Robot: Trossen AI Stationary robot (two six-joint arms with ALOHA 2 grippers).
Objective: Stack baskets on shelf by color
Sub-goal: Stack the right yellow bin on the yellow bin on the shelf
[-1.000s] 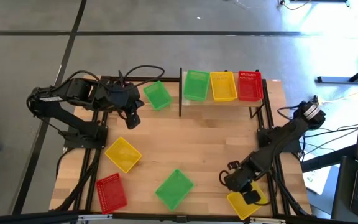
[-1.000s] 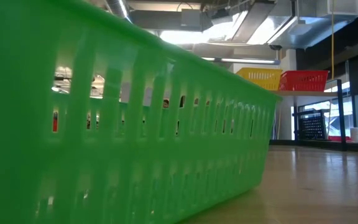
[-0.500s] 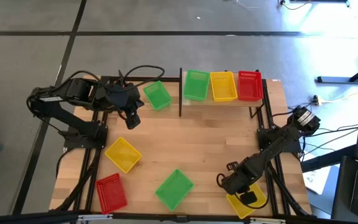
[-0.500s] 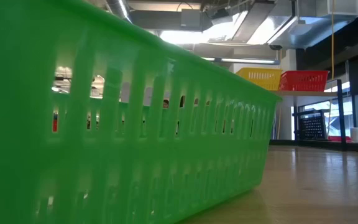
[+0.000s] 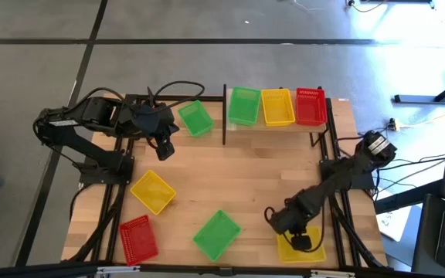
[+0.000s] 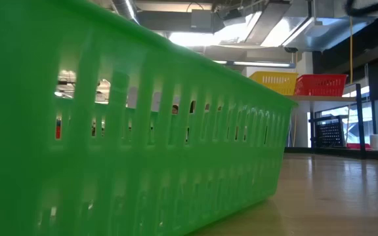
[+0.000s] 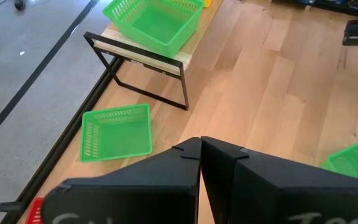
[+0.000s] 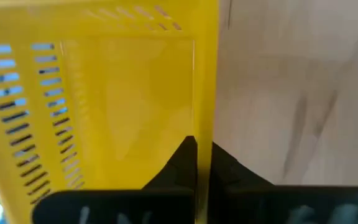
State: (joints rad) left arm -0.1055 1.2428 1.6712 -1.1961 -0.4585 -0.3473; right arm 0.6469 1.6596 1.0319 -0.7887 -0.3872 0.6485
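We have the right gripper (image 5: pixel 300 235) at about five o'clock on the surface (image 5: pixel 261 177), its jaws closed narrow on one wall of a yellow basket (image 5: pixel 301 249), as the right wrist view shows with the thin yellow wall (image 8: pixel 205 93) pinched between the two dark fingers. The left gripper (image 5: pixel 163 148) waits near ten o'clock, jaws pressed together on nothing, just beside a loose green basket (image 5: pixel 195 118). The shelf (image 5: pixel 280 125) sits at one o'clock with one green (image 5: pixel 243 105), one yellow (image 5: pixel 277 106) and one red basket (image 5: pixel 310 105) side by side on it. Our worry is the grip: a pinch on a single thin wall lets the basket swing and tilt when lifted, and it could slip out or catch its low corner on the surface. This basket also lies close to the near edge of the surface (the six o'clock side), so a drop or a drag outward could send it off. On arrival, a tilted basket may ride up on the rim of the yellow one already there instead of nesting. The route toward one o'clock looks open; the other loose baskets, a green one (image 5: pixel 216 234) at six o'clock, a red one (image 5: pixel 138 238) and a yellow one (image 5: pixel 153 191) toward eight, lie well apart from it. The dark upright post (image 5: pixel 224 116) stands at the shelf's far end from us.
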